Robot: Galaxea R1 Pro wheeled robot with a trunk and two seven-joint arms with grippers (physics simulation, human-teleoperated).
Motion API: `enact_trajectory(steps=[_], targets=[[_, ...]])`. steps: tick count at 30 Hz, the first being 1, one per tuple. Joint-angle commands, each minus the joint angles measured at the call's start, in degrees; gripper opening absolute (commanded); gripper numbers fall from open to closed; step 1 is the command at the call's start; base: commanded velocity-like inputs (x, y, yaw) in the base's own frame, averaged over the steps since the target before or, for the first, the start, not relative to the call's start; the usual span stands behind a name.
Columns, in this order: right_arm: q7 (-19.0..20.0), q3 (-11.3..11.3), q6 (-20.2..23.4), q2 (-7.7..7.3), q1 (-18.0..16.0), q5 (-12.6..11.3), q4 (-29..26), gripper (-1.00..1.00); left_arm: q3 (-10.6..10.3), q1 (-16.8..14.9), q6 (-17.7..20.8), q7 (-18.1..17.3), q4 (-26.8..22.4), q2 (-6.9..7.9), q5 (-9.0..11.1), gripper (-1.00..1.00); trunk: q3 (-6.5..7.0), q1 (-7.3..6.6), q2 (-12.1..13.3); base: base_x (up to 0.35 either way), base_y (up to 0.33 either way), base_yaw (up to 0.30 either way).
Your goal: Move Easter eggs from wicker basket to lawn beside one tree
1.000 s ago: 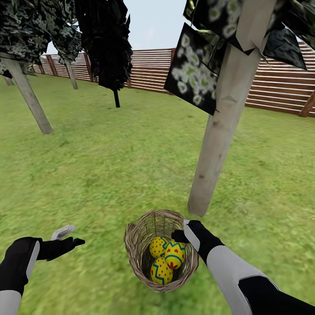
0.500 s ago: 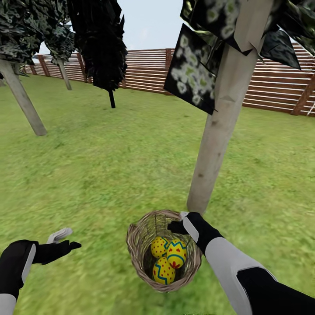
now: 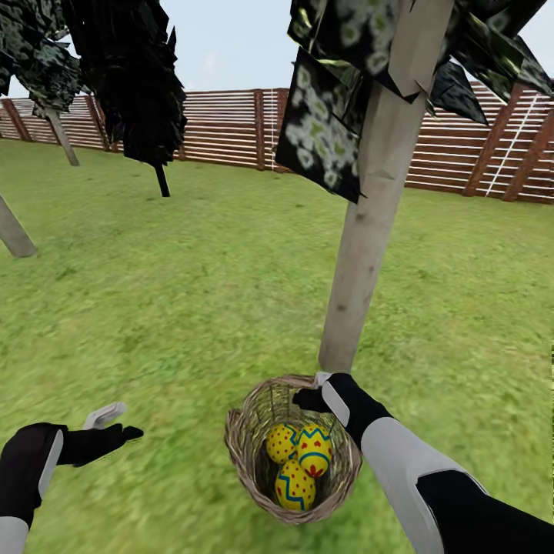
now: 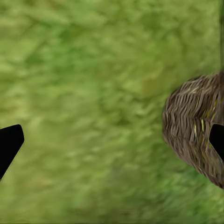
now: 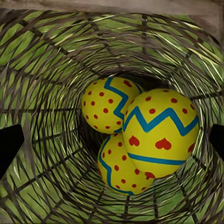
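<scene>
Green lawn inside a slat fence — both pincers, left and right, apart.

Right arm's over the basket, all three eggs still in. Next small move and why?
Probably lower the right end effector into the wicker basket onto the top egg. It sits at the far rim, open, looking straight down at the three eggs, and that egg lies highest. The tree stands just behind.
</scene>
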Motion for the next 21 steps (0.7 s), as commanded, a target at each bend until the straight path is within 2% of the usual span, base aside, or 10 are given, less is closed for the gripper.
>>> enact_trajectory(steps=[1, 8, 14, 18, 21], targets=[[-0.65, 0.33, 0.18, 0.0, -0.04, -0.66, 0.03, 1.0, 0.13, -0.02, 0.17, -0.5, -0.03, -0.01, -0.51, 1.0, -0.02, 0.01, -0.02, 0.151, 0.175, -0.253], [-1.35, 0.34, 0.11, 0.0, -0.04, -0.77, 0.64, 1.0, 0.18, -0.02, 0.19, -0.45, -0.11, -0.02, -0.52, 1.0, 0.03, 0.01, -0.02, 0.032, 0.037, -0.058], [-6.5, 0.38, 0.28, 0.0, -0.16, -0.85, 0.79, 1.0, 0.22, -0.02, 0.33, -0.42, -0.12, -0.01, -0.54, 1.0, 0.03, 0.01, -0.02, 0.001, 0.001, -0.002], [-7.47, 0.39, 0.39, 0.0, -0.21, -0.86, 1.27, 1.0, 0.16, -0.02, 0.49, -0.42, -0.12, -0.08, -0.53, 1.0, 0.03, 0.01, -0.02, 0.0, 0.0, 0.0], [-7.49, 0.45, 1.69, 0.0, -0.29, -0.81, 1.59, 1.0, 0.13, -0.02, 0.58, -0.42, -0.12, -0.14, -0.53, 1.0, -0.51, 0.67, -1.22, 0.0, 0.0, 0.0]])
